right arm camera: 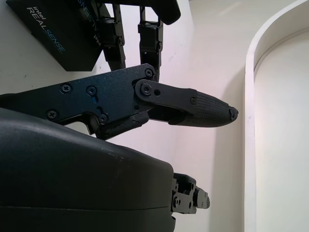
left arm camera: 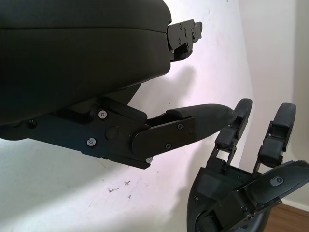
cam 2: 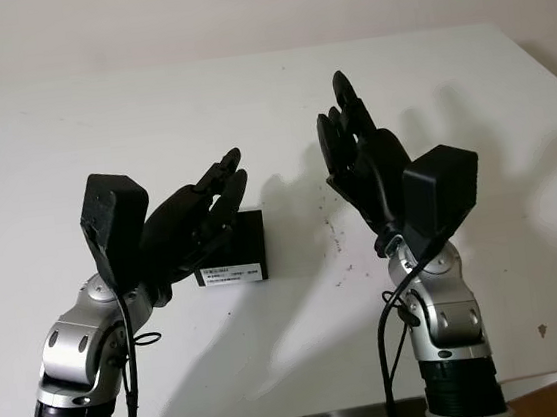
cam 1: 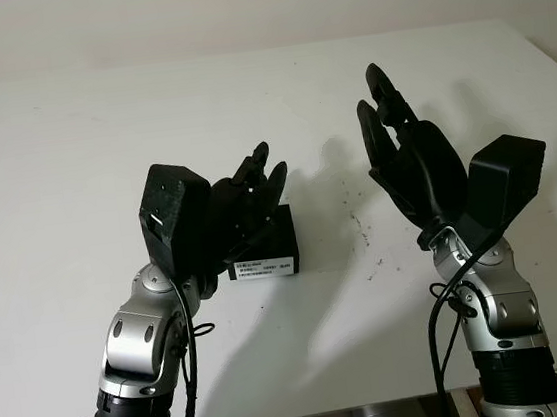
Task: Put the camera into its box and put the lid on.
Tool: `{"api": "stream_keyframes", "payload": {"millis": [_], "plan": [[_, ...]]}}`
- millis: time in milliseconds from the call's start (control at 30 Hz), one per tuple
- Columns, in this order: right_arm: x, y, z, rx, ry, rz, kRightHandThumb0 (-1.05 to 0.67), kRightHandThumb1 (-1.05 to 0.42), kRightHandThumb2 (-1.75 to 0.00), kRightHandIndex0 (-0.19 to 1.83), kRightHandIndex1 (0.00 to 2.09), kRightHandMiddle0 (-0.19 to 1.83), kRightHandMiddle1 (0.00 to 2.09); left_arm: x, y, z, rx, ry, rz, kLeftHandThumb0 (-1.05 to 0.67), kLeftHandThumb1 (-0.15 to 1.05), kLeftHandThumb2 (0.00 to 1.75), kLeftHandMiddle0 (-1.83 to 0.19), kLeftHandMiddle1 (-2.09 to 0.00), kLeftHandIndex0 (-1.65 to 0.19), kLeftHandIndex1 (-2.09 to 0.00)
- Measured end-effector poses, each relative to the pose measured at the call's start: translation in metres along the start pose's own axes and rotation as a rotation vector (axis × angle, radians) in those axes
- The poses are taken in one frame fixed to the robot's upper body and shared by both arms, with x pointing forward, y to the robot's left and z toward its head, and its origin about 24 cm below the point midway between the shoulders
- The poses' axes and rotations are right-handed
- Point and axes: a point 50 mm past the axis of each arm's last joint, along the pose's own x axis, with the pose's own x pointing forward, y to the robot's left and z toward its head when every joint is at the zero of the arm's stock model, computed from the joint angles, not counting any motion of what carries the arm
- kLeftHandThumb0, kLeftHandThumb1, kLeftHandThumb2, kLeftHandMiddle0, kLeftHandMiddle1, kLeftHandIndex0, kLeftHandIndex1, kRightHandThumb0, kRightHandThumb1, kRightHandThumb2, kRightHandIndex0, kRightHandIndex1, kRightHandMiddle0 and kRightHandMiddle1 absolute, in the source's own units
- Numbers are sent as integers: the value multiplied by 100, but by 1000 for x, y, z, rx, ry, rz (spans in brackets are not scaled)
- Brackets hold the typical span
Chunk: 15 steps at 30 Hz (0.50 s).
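Bench (cam 1: 70, 142): plain white, matte, broad, running back to a pale off-white wall. A few small dark specks mark the surface between the two arms, near the bench centre. Soft grey shadows of both arms fall on the bench behind them. A sliver of brown floor shows at the bench's edge in the left wrist view.

Box (cam 1: 268, 250): black, rectangular, sharp-edged, matte card finish, sitting flat on the bench. White barcode label on the side facing the robot. In the right wrist view its top face carries "intel REALSENSE" lettering (right arm camera: 46, 29). Whether a lid is on it cannot be told.

Left robot hand (cam 1: 242, 197): black hard plastic shell, jointed fingers with visible screws; raised over the box and partly covering it from the near left, holding nothing, fingers extended rather than curled. Contact with the box cannot be confirmed.

Right robot hand (cam 1: 403, 149): same black build, ribbed fingertip pads; held up in the air well to the right of the box, palm turned toward it, fingers straight and pointing up, holding nothing.

Both forearms: silver metal joints, black cables.
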Motion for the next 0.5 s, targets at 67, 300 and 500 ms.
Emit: {"api": "stream_keyframes", "payload": {"millis": [67, 300, 500], "plan": [[0, 0, 0, -3, 1, -2, -65, -105, -56, -9, 5, -5, 5, -1, -2, -3, 9, -6, 2, -74, 105, 63, 19, 0, 19, 0], [0, 0, -1, -3, 7, 0, -65, -105, -57, -9, 5, -5, 5, -5, -3, -12, 14, -14, 16, -77, 105, 62, 19, 0, 19, 0], [0, -1, -1, 2, 16, 3, -66, -105, -56, -10, 5, -5, 5, -9, 4, -9, 16, -66, 56, -74, 105, 61, 19, 0, 19, 0]]}}
